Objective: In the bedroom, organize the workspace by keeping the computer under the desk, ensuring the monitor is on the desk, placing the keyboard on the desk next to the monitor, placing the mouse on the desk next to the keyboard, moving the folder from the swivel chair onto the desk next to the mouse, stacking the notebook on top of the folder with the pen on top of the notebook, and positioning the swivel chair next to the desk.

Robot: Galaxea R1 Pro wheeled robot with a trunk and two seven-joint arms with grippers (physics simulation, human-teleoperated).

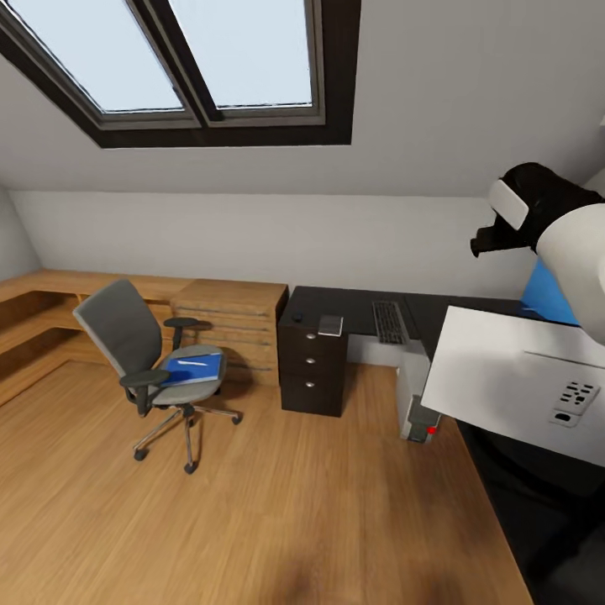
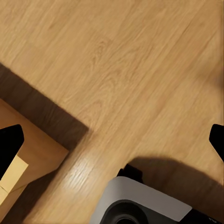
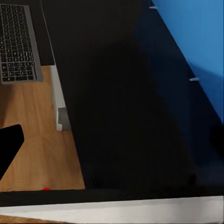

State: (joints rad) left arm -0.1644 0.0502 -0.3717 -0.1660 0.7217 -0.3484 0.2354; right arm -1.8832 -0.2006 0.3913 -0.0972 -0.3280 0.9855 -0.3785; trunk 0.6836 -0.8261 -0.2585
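Observation:
The grey swivel chair (image 1: 134, 344) stands on the floor left of the desk (image 1: 361, 304). The blue folder (image 1: 195, 369) lies on its seat, with a thin pale pen (image 1: 191, 362) on top. On the black desk top lie the mouse (image 1: 297, 317), the grey notebook (image 1: 330, 325) and the keyboard (image 1: 389, 322) (image 3: 17, 44). The grey computer (image 1: 415, 399) stands under the desk. The monitor (image 1: 525, 391) shows its white back on the desk's near wing. My right gripper (image 3: 112, 144) hangs open and empty above the desk. My left gripper (image 2: 112, 140) is open over the floor.
A black drawer unit (image 1: 312, 370) stands under the desk's left end. Light-wood shelf units (image 1: 231, 323) (image 2: 28, 154) line the wall behind the chair. A bright blue surface (image 1: 550, 296) (image 3: 196, 42) sits past the desk beside my right arm (image 1: 546, 214). My base (image 2: 140, 205) is below my left gripper.

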